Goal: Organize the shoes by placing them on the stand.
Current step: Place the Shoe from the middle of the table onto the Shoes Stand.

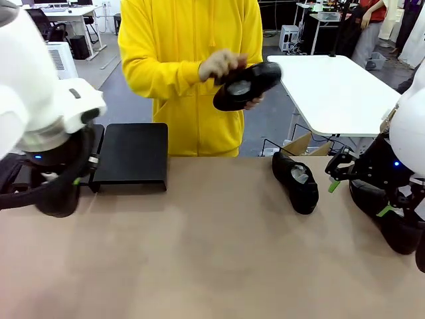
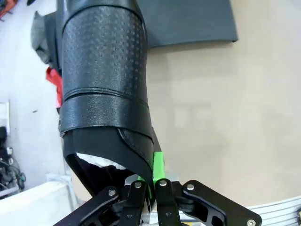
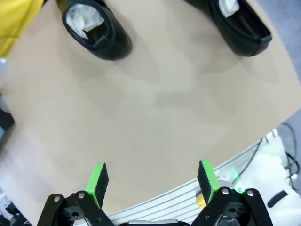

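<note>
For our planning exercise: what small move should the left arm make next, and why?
Probably carry the shoe forward over the stand: the left gripper is shut on its heel rim, and the stand's panel lies just ahead.

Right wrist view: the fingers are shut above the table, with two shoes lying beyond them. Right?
No: the right fingers are open, green pads wide apart, as the right wrist view shows. They do hang above the table, with two shoes beyond.
</note>
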You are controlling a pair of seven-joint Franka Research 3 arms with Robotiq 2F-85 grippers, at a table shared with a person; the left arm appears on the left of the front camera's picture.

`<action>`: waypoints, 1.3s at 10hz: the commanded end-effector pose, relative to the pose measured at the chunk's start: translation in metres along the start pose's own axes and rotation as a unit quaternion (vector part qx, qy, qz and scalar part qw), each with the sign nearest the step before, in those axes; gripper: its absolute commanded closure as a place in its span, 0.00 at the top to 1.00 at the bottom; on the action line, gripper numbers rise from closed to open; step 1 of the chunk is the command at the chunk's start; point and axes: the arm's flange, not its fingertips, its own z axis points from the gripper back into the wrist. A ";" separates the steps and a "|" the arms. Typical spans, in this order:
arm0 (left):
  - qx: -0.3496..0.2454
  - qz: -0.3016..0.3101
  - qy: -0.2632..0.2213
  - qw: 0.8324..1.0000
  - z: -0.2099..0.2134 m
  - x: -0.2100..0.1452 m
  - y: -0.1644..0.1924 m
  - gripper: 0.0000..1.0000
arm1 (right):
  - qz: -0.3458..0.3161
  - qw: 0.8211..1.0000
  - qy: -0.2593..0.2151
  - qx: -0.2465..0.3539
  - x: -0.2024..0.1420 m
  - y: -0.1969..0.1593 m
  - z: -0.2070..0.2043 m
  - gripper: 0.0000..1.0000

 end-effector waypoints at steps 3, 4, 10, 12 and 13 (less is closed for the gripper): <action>-0.012 -0.018 -0.001 1.000 -0.002 0.003 -0.017 0.00 | 0.000 1.000 -0.001 0.012 -0.002 0.000 -0.005 1.00; -0.012 -0.018 -0.001 1.000 -0.002 0.003 -0.017 0.00 | 0.000 1.000 -0.001 0.012 -0.002 0.000 -0.005 1.00; 0.159 -0.003 0.014 0.987 -0.081 0.095 0.094 0.00 | 0.000 1.000 -0.001 0.012 -0.002 0.000 -0.005 1.00; 0.154 -0.020 0.005 0.988 -0.115 0.122 0.120 0.00 | 0.000 1.000 -0.001 0.012 -0.002 0.000 -0.005 1.00; 0.157 -0.023 -0.007 0.987 -0.128 0.128 0.126 0.00 | 0.000 1.000 -0.001 0.012 -0.002 0.000 -0.005 1.00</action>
